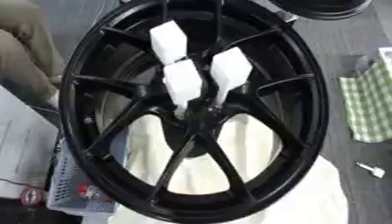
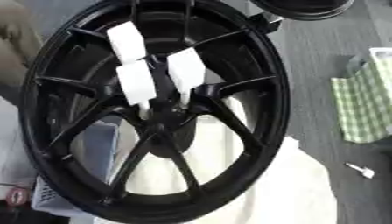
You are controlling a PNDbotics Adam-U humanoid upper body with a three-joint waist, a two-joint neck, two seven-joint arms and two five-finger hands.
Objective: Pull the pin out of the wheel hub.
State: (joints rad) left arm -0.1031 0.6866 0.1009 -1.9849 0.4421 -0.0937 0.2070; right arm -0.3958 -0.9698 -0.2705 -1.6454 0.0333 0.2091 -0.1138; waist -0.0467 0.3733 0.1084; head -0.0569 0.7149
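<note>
A pale perforated plastic basket (image 1: 73,192) sits at seven o'clock, beside a cream cloth (image 1: 321,197) spread under the work. Flat on that cloth lies the black multi-spoke alloy wheel hub (image 1: 195,109), filling the view. At its centre, three white-headed pins stand in the hub. A green-checked cloth (image 1: 371,105) lies at three o'clock.

Black wheel hub (image 1: 195,113), white-headed pins (image 1: 183,81), green-checked cloth (image 1: 371,105).
</note>
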